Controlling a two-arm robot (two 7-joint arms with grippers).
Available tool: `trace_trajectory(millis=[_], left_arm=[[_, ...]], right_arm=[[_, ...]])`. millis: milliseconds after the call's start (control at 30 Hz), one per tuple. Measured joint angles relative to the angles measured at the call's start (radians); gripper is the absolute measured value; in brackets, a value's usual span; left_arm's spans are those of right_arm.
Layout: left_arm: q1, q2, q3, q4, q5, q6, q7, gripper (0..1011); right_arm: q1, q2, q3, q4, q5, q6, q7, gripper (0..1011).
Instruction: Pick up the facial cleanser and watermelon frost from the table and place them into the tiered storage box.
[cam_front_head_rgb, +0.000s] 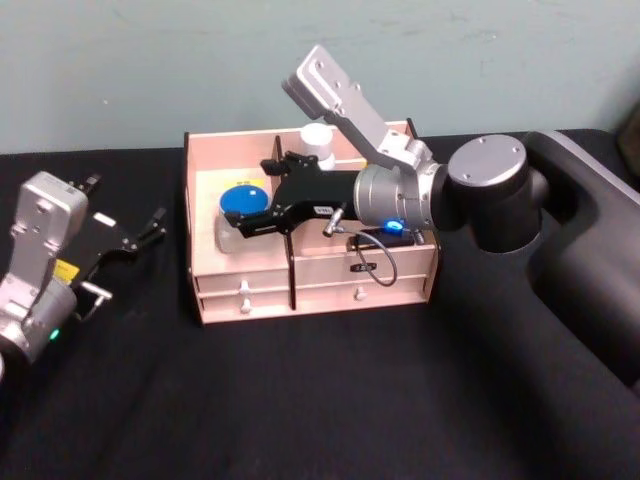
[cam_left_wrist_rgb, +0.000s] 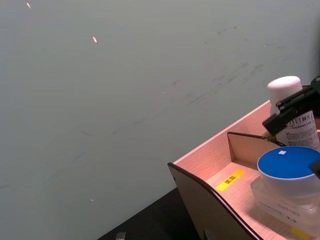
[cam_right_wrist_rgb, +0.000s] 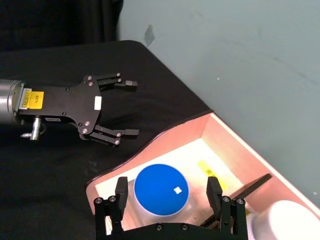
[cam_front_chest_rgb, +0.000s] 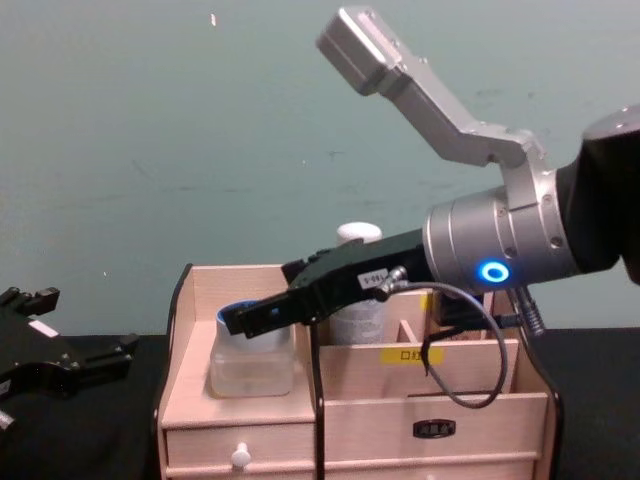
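Observation:
The tiered storage box (cam_front_head_rgb: 190, 215) stands at the table's middle. A clear jar with a blue lid (cam_front_head_rgb: 243, 200) (cam_right_wrist_rgb: 161, 189) sits in its upper left compartment. A white-capped bottle (cam_front_head_rgb: 318, 140) (cam_left_wrist_rgb: 285, 90) stands upright in a back compartment. I cannot tell which one is the facial cleanser and which the watermelon frost. My right gripper (cam_right_wrist_rgb: 167, 182) reaches over the box and is open, one finger on each side of the jar's lid with a gap at both. My left gripper (cam_front_head_rgb: 125, 200) (cam_right_wrist_rgb: 134, 107) rests open over the table left of the box, holding nothing.
Black cloth (cam_front_head_rgb: 320, 400) covers the table, with free room in front of the box and to its left. A pale green wall (cam_front_head_rgb: 150, 70) stands close behind. The box's lower drawers (cam_front_head_rgb: 243, 293) have small white knobs and are shut.

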Motion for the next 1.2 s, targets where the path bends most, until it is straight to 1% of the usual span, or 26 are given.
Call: trace_trajectory(millis=[33, 133, 167, 233, 367, 433, 533, 667, 767, 800, 867, 1000, 1033, 1067, 1100, 1133, 1200], left_arm=[[0.000, 0.000, 0.000, 0.000, 0.000, 0.000, 0.000, 1009], [0.000, 0.000, 0.000, 0.000, 0.000, 0.000, 0.000, 1010], [0.000, 0.000, 0.000, 0.000, 0.000, 0.000, 0.000, 1010], [0.000, 0.000, 0.000, 0.000, 0.000, 0.000, 0.000, 1010], [0.000, 0.000, 0.000, 0.000, 0.000, 0.000, 0.000, 1010], [0.000, 0.000, 0.000, 0.000, 0.000, 0.000, 0.000, 1010], [0.000, 0.000, 0.000, 0.000, 0.000, 0.000, 0.000, 1009], [0.000, 0.000, 0.000, 0.000, 0.000, 0.000, 0.000, 1010], [0.000, 0.000, 0.000, 0.000, 0.000, 0.000, 0.000, 1009], [0.000, 0.000, 0.000, 0.000, 0.000, 0.000, 0.000, 1009], [0.000, 0.000, 0.000, 0.000, 0.000, 0.000, 0.000, 1010], [0.000, 0.000, 0.000, 0.000, 0.000, 0.000, 0.000, 1009], [0.000, 0.000, 0.000, 0.000, 0.000, 0.000, 0.000, 1010], [0.000, 0.000, 0.000, 0.000, 0.000, 0.000, 0.000, 1010], [0.000, 0.000, 0.000, 0.000, 0.000, 0.000, 0.000, 1010], [0.000, 0.000, 0.000, 0.000, 0.000, 0.000, 0.000, 1010], [0.000, 0.000, 0.000, 0.000, 0.000, 0.000, 0.000, 1010]], right_arm=[[0.000, 0.000, 0.000, 0.000, 0.000, 0.000, 0.000, 1002], [-0.019, 0.012, 0.009, -0.037, -0.009, -0.007, -0.023, 1002], [-0.033, 0.019, 0.015, -0.062, -0.015, -0.015, -0.038, 1003], [-0.049, 0.026, 0.023, -0.090, -0.019, -0.024, -0.053, 1003], [-0.104, 0.050, 0.051, -0.179, -0.036, -0.042, -0.100, 1002], [-0.125, 0.058, 0.062, -0.209, -0.040, -0.047, -0.114, 1002], [-0.175, 0.081, 0.090, -0.282, -0.049, -0.055, -0.144, 1002], [-0.212, 0.101, 0.105, -0.336, -0.062, -0.056, -0.163, 1002], [-0.259, 0.122, 0.127, -0.398, -0.076, -0.052, -0.190, 1002], [-0.259, 0.122, 0.127, -0.398, -0.076, -0.052, -0.190, 1002], [-0.294, 0.136, 0.148, -0.441, -0.091, -0.050, -0.218, 1002], [-0.328, 0.144, 0.177, -0.474, -0.099, -0.047, -0.250, 1002], [-0.343, 0.148, 0.192, -0.486, -0.106, -0.044, -0.268, 1002], [-0.349, 0.149, 0.198, -0.490, -0.109, -0.043, -0.275, 1003], [-0.361, 0.152, 0.212, -0.500, -0.117, -0.041, -0.294, 1002], [-0.361, 0.152, 0.212, -0.500, -0.117, -0.041, -0.294, 1003], [-0.379, 0.156, 0.235, -0.509, -0.129, -0.039, -0.321, 1002]])
